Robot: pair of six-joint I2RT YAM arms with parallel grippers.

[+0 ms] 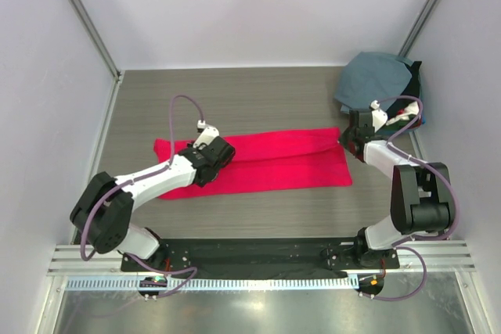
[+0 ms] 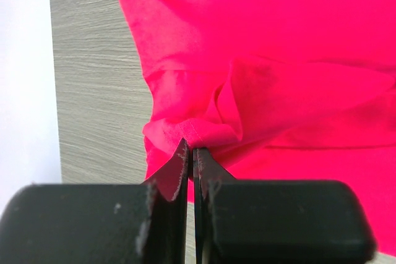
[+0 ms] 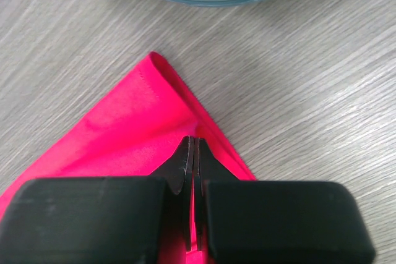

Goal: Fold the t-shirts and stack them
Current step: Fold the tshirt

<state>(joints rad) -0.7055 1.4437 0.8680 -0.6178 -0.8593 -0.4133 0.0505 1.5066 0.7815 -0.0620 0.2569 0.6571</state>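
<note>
Bright red cloth t-shirt folded long across wooden table, wrist views alone reveal left gripper clenched on its bunched edge, right gripper pinching its corner, slate grey-blue shirt pile partly hidden.

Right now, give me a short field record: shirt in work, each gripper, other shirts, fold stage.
shirt in work: red t-shirt, a long folded strip on the table
left gripper: shut on a bunched fold near the strip's left end
right gripper: shut on the strip's far right corner
other shirts: grey-blue pile at far right, apart from the red one
fold stage: long strip, not yet stacked
</note>
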